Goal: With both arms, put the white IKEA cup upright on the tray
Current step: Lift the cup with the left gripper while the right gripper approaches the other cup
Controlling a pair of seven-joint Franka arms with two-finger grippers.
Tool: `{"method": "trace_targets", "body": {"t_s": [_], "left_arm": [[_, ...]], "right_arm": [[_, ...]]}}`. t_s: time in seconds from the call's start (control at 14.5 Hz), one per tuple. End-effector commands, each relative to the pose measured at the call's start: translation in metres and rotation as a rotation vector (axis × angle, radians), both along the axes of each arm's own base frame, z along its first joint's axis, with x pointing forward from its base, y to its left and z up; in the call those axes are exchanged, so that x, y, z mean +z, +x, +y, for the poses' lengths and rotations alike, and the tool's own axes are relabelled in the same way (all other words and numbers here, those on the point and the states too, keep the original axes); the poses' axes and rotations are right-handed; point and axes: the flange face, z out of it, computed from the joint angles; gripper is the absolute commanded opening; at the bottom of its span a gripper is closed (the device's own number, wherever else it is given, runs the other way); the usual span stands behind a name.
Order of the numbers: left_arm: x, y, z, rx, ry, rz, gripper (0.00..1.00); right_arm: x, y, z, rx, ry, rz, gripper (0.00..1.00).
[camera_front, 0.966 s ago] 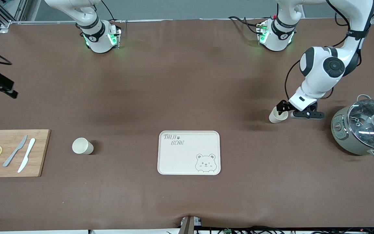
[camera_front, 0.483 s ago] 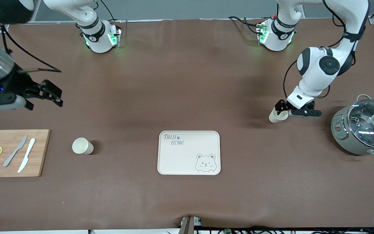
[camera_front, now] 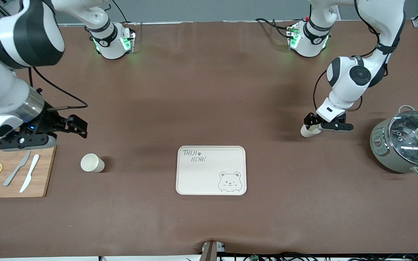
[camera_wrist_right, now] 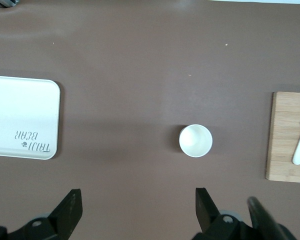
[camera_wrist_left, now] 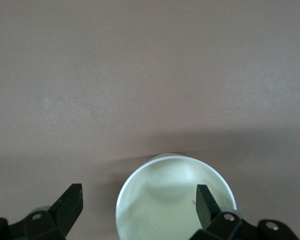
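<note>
White cup [camera_front: 92, 162] upright on table between cutting board [camera_front: 45, 170] and tray [camera_front: 210, 188]; second cup [camera_front: 306, 131] near pot [camera_front: 405, 145]. Left gripper [camera_front: 316, 122] spread wide, one finger inside it. Right gripper [camera_front: 73, 128] spread, over table beside board.

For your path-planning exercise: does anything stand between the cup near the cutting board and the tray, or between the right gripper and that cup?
Nothing visible does. Bare table lies between the cup and the tray. The open right gripper hangs above the table near that cup, nothing between them.
</note>
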Motion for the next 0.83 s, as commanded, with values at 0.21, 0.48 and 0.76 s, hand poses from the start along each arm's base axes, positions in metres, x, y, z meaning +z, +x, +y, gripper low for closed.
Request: {"method": "trace_targets", "body": {"t_s": [0.21, 0.48, 0.76], "left_arm": [[0.002, -0.003, 0.019, 0.008, 0.009, -0.01, 0.0], [-0.001, -0.002, 0.017, 0.008, 0.008, -0.007, 0.0], [-0.004, 0.003, 0.014, 0.014, 0.005, -0.007, 0.0]], "right_arm": [[-0.012, 0.005, 0.023, -0.031, -0.009, -0.01, 1.0], [-0.011, 0.004, 0.027, -0.024, -0.008, -0.012, 1.0], [-0.013, 0.004, 0.033, -0.017, -0.009, -0.012, 1.0]]}}
